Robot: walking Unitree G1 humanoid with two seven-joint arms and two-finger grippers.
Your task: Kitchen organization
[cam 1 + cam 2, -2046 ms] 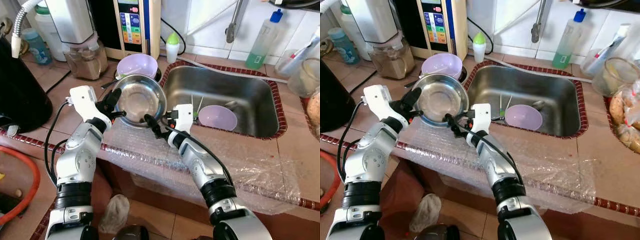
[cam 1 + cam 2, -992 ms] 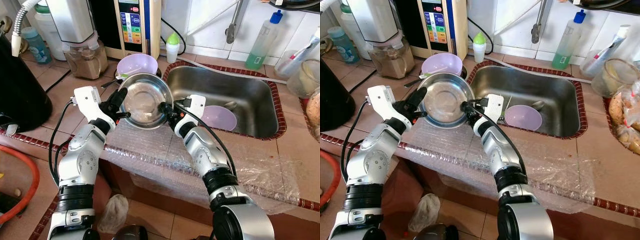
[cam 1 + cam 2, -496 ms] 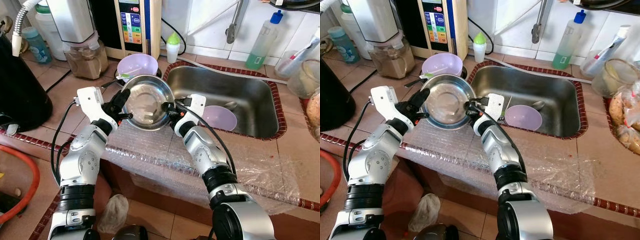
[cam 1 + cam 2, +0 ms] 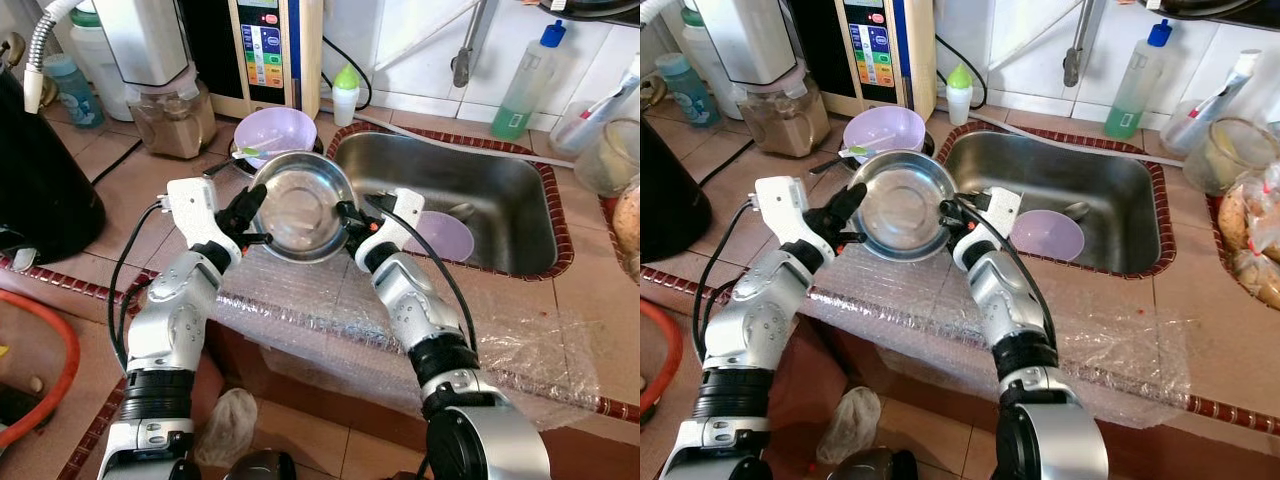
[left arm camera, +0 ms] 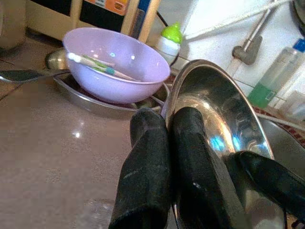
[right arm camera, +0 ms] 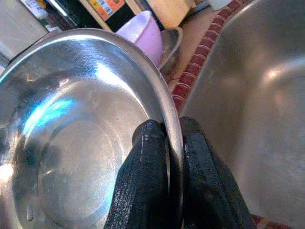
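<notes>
Holding the steel bowl [image 4: 300, 206] between us, we were, by our judgement, midway through carrying it across the counter [image 4: 110, 200]. Our left gripper [image 4: 248, 218] was closed on the bowl's near-left rim, one finger [image 5: 143, 171] outside the wall and one finger [image 5: 200, 181] inside, so that only the thin metal lay between them. Our right gripper [image 4: 352, 222] pinched the opposite rim in the same manner, its fingers [image 6: 143, 176] nearly together over the edge. The bowl hung tilted, its open side turned toward us, clear of the bubble wrap [image 4: 300, 300] below both grippers. Just beyond the left gripper stood a purple bowl [image 5: 112, 62] with utensils in it, resting in a second steel dish [image 5: 105, 102]. Beyond the right gripper lay the sink [image 4: 450, 190], with another purple bowl [image 4: 445, 235] in it. We judged that the next move called for both arms travelling together, grip unchanged, so the rim would not slip from either pinch; the destination we could not tell.
</notes>
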